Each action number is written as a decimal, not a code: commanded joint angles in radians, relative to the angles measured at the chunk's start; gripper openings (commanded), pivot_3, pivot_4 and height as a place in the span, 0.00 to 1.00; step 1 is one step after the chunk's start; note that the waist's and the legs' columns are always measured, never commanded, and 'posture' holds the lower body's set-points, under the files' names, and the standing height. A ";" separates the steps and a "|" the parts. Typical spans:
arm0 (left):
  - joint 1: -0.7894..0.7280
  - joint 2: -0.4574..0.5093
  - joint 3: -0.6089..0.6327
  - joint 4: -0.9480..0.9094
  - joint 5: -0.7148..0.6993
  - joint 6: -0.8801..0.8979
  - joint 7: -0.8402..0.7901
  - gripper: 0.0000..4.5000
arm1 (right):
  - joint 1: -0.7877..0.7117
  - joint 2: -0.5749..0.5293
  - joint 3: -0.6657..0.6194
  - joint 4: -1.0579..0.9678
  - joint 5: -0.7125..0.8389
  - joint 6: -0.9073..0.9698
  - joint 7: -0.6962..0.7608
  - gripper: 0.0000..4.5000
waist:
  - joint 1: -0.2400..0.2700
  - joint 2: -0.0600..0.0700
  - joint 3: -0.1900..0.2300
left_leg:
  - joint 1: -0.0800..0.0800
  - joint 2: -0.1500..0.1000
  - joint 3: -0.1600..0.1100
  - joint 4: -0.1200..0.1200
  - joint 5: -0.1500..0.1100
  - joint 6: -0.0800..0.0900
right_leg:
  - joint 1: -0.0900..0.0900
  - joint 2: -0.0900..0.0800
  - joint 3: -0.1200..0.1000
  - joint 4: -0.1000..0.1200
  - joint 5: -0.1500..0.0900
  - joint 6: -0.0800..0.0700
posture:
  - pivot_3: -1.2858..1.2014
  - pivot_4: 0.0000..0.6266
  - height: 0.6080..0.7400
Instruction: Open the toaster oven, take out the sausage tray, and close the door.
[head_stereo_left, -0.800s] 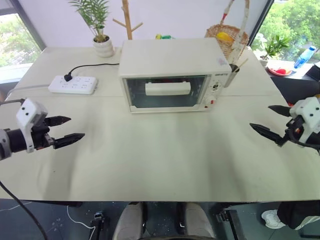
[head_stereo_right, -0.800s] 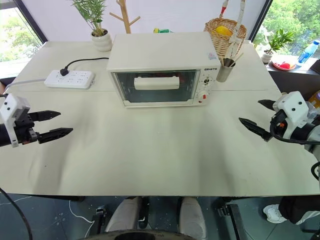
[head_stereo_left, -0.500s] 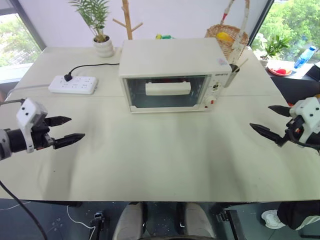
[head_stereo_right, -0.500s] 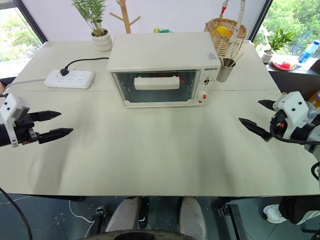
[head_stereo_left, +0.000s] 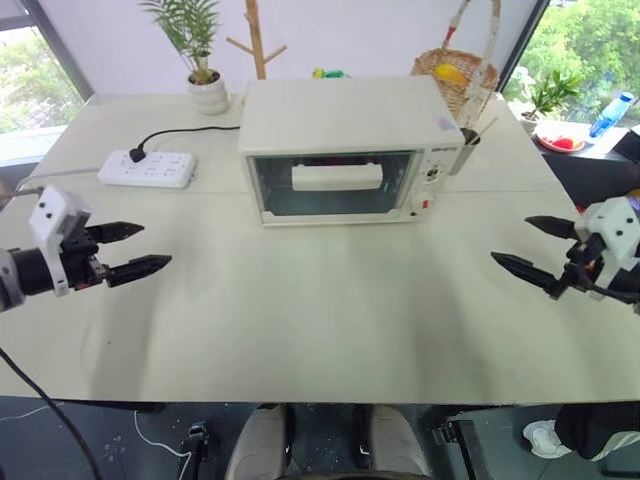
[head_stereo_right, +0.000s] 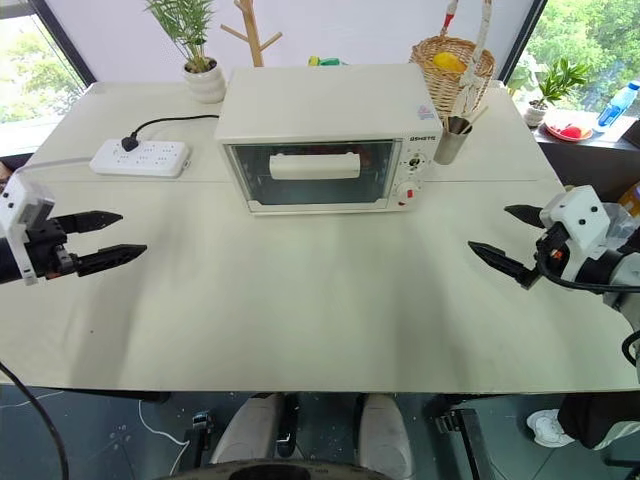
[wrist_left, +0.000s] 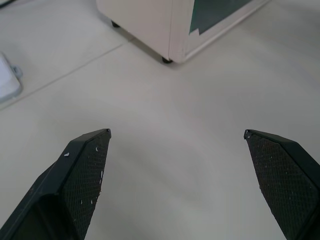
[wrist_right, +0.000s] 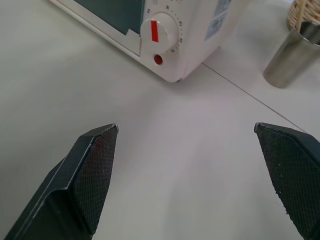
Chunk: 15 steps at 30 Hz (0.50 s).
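Note:
The cream-white toaster oven (head_stereo_left: 345, 150) stands at the middle back of the table. Its glass door (head_stereo_left: 333, 184) is shut, with the wide cream handle (head_stereo_left: 337, 176) across it. Knobs and a red light (head_stereo_left: 424, 203) sit on its right panel. The sausage tray is hidden behind the glass. My left gripper (head_stereo_left: 135, 248) hovers open over the table's left side, well apart from the oven. On the right side my right gripper (head_stereo_left: 535, 248) is open too, with nothing between its fingers. The oven's lower corner (wrist_left: 172, 47) shows in the left wrist view, its knob (wrist_right: 159, 31) in the right wrist view.
A white power strip (head_stereo_left: 147, 168) with a black cord lies at the back left, near a potted plant (head_stereo_left: 205, 85). A wicker basket (head_stereo_left: 455, 80) and a metal cup (head_stereo_left: 466, 152) stand right of the oven. The table's front half (head_stereo_left: 320, 310) is bare.
The left gripper has moved a little toward the back of the table and the right one slightly inward. The oven and its door have not moved.

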 joint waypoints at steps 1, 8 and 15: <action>-0.102 -0.014 -0.038 -0.041 -0.061 0.035 -0.006 1.00 | -0.081 -0.022 -0.049 -0.034 0.114 0.107 0.004 0.99 | 0.001 0.000 0.000 | 0.000 0.000 0.000 0.000 0.000 0.000 | 0.000 0.000 0.000 0.000 0.000 0.000 | 0.52 0.24 1.00; -0.268 -0.030 -0.180 -0.065 -0.094 0.054 -0.091 1.00 | -0.223 -0.042 0.029 -0.238 0.319 0.362 -0.036 0.99 | -0.004 -0.001 0.000 | 0.000 0.000 0.000 0.000 0.000 0.000 | 0.000 0.002 0.001 0.000 0.003 0.003 | 0.52 0.24 1.00; -0.426 -0.071 -0.283 -0.036 -0.083 0.040 -0.145 1.00 | -0.394 0.093 0.242 -0.335 0.334 0.468 -0.213 0.99 | -0.002 -0.003 0.002 | 0.000 0.002 0.000 0.000 0.000 0.000 | -0.001 0.005 0.001 0.000 0.002 -0.001 | 0.52 0.24 1.00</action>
